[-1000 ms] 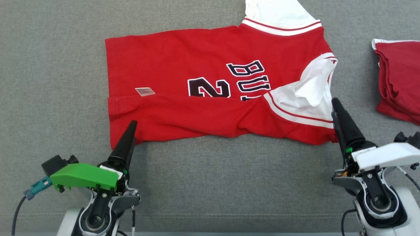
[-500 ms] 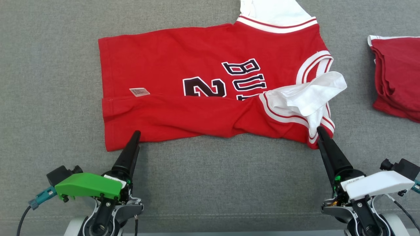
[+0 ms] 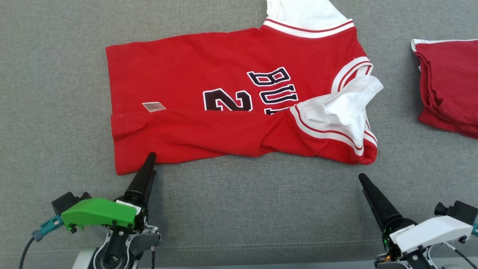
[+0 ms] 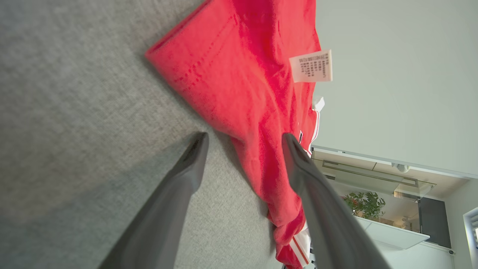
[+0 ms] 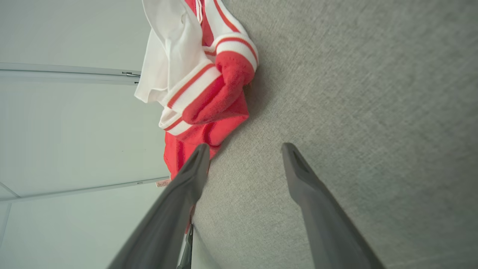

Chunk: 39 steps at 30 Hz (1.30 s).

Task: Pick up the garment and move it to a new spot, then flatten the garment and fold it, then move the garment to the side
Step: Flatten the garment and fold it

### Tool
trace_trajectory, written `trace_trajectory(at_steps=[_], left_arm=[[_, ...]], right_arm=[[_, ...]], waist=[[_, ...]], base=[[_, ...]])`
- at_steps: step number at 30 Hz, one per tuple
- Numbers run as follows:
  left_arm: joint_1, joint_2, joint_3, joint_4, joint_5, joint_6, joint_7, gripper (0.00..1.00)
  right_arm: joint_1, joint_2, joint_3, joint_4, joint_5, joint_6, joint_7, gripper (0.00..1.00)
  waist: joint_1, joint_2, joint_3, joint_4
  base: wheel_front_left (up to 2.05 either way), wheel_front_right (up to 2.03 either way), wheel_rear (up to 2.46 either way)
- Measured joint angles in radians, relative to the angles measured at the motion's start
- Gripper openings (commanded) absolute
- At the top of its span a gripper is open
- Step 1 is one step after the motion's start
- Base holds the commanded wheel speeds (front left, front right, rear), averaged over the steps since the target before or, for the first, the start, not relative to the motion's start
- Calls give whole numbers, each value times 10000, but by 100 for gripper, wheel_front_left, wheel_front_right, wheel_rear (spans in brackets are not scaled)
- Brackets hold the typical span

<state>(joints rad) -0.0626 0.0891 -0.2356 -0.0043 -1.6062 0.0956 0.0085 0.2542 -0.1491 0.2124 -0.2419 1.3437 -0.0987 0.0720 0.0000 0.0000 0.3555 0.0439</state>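
- The left gripper [image 3: 150, 157] sits at the garment's near-left corner with its fingers spread wide and nothing clamped. In the left wrist view one finger overlaps the red hem and the other overlaps the grey surface [image 3: 239, 209].
- The garment [image 3: 224, 123], a red jersey, lies sideways and mostly flat. Its near long edge is folded over the body, hiding part of the print.
- A white sleeve [image 3: 347, 101] sits rumpled at the garment's near-right corner.
- The right gripper [image 3: 361, 178] hangs just off that corner, apart from the cloth, wide and empty.
- A folded red pile [image 3: 448, 89] lies well to the right of the garment.
- Placing and flattening look done and one fold is in. The far side, the crosswise folds and moving it aside likely remain.
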Motion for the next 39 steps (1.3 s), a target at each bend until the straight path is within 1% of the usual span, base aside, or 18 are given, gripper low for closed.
trace_trajectory(at_steps=[3, 8, 16, 24, 33, 34, 35, 36, 37, 38, 39], left_arm=[[-105, -6, -123, 236, 0, 2, 84, 100], [-392, -36, -272, 493, 0, 2, 182, 100], [-613, -104, -330, 800, 0, 2, 226, 100], [-677, -130, -290, 974, -12, 2, 213, 100], [-877, -136, -305, 1133, -13, 0, 213, 100], [-895, -136, -311, 1149, -13, 0, 213, 100], [-917, -138, -314, 1158, -13, 0, 213, 100], [-946, -140, -324, 1174, -13, -2, 213, 100], [-983, -140, -337, 1191, -12, -2, 213, 100], [-1017, -142, -351, 1202, -12, -2, 213, 100], [-1026, -146, -359, 1210, -12, -12, 213, 100]], right_arm=[[-393, -69, -265, 284, -165, -2, -140, 100], [-864, -192, -349, 583, -318, -13, -142, 100], [-916, -297, 194, 1060, -694, -52, -8, 100], [-1108, -174, 527, 1197, -767, -31, 79, 100], [-1798, -100, 165, 1691, -1074, -46, -201, 100], [-1910, -100, 130, 1753, -1120, -48, -236, 98], [-2016, -100, 105, 1814, -1133, -58, -244, 98], [-2110, -100, 90, 1871, -1133, -84, -244, 82], [-2184, -102, 84, 1921, -1141, -88, -245, 71], [-2254, -100, 77, 1983, -1141, -88, -245, 50], [-2310, -100, 61, 2044, -1141, -90, -249, 42]], waist=[[0, 0, 38, 2], [0, 0, 35, 81], [0, 0, 31, 398], [-1, 0, 32, 432], [0, 0, 74, 390], [0, 0, 84, 391], [0, 0, 94, 392], [0, 0, 104, 396], [0, 0, 111, 404], [0, 0, 117, 413], [0, 0, 121, 424]], base=[[0, 0, 0], [0, 0, 0], [0, 0, 0], [0, 0, 0], [0, 0, 0], [0, 0, 0], [0, 0, 0], [0, 0, 0], [0, 0, 0], [0, 0, 0], [0, 0, 0]])
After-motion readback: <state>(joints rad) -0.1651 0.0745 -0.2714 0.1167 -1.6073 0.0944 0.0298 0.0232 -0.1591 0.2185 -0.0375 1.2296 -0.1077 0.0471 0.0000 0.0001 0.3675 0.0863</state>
